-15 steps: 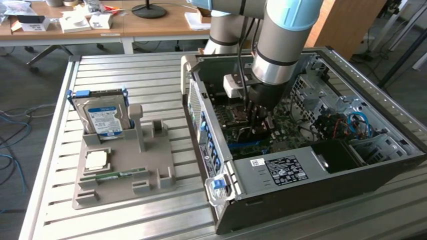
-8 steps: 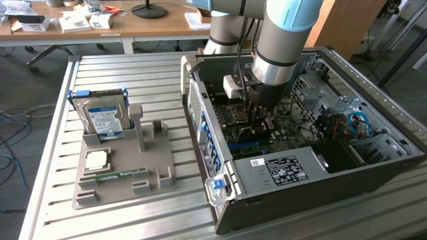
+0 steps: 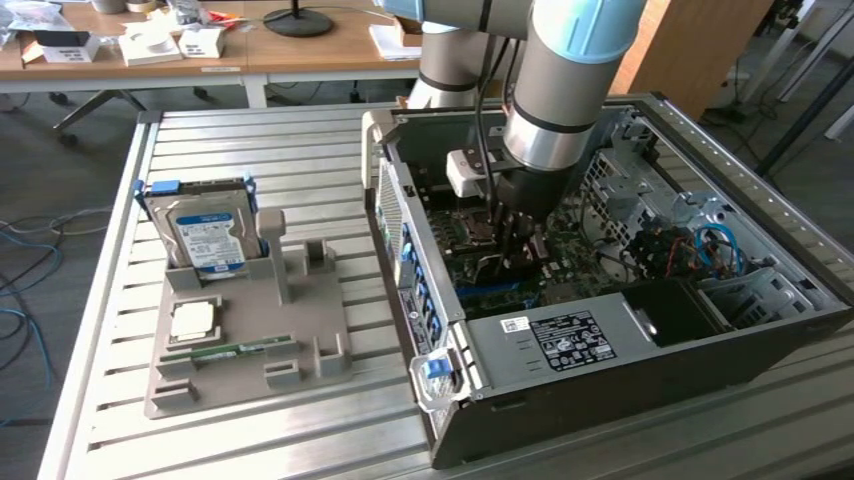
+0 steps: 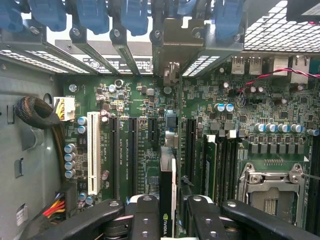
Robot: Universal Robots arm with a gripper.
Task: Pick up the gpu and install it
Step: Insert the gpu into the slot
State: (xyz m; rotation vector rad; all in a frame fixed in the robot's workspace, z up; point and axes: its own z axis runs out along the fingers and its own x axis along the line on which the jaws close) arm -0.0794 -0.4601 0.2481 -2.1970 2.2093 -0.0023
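My gripper (image 3: pixel 514 240) is down inside the open computer case (image 3: pixel 747 330), over the motherboard (image 4: pixel 140 100). In the wrist view its black fingers (image 4: pixel 145 215) stand on either side of the gpu (image 4: pixel 166 200), shut on it. The card is seen edge-on, a thin dark board with a logo near the fingers. It runs along a black expansion slot (image 4: pixel 190 145) in the middle of the board. Its metal end bracket (image 4: pixel 172 50) reaches the rear slot openings under the blue clips. Whether the card's edge sits in the slot I cannot tell.
A silver hard drive (image 3: pixel 200 235) stands in a grey holder (image 3: pixel 240 330) at the exterior view's left, with a processor chip (image 3: pixel 194 320) and a memory stick (image 3: pixel 240 350). The power supply (image 3: pixel 561 340) and cables (image 3: pixel 694 250) crowd the case. A white slot (image 4: pixel 93 150) and the processor socket (image 4: pixel 272 192) flank the card.
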